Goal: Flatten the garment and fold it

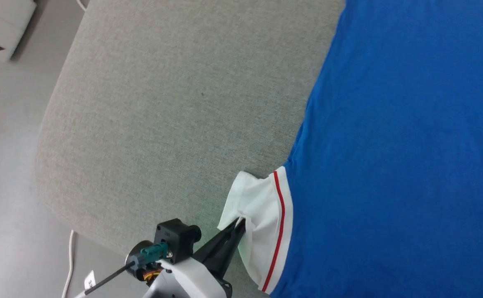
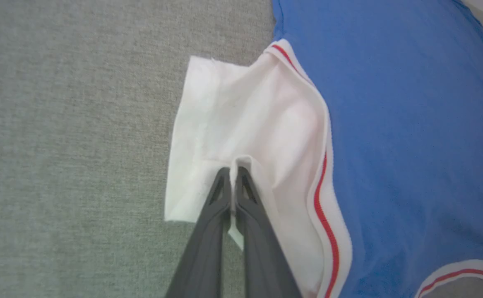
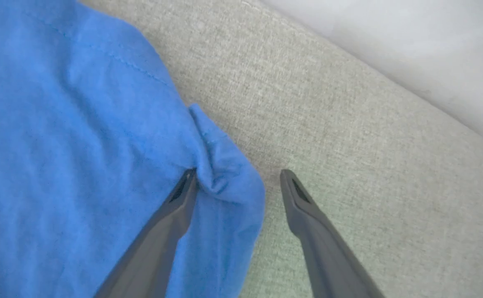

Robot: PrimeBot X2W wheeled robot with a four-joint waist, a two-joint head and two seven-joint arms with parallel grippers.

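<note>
A royal-blue T-shirt (image 1: pixel 390 145) lies spread on a grey fabric-covered desk (image 1: pixel 175 103). The left pincer (image 1: pixel 240 222) is clenched on a small pinch of the shirt's white sleeve (image 1: pixel 262 203). In the left wrist view, its two dark fingers (image 2: pixel 218 198) meet around a raised ridge of white cloth. The rest of the sleeve fans out beyond and to both sides of the tips, and the red-striped trim (image 2: pixel 322 186) curves past just to their right. The grip looks meant to draw the crumpled sleeve outward, away from the blue body, so that it lies flat. The right pincer (image 3: pixel 238 174) is released, with its fingers spread wide. One tip touches a bunched blue corner of the shirt (image 3: pixel 224 182), and the other sits over bare desk beside it. It seems placed to straddle that wrinkle, perhaps ready to take hold and smooth it.
</note>
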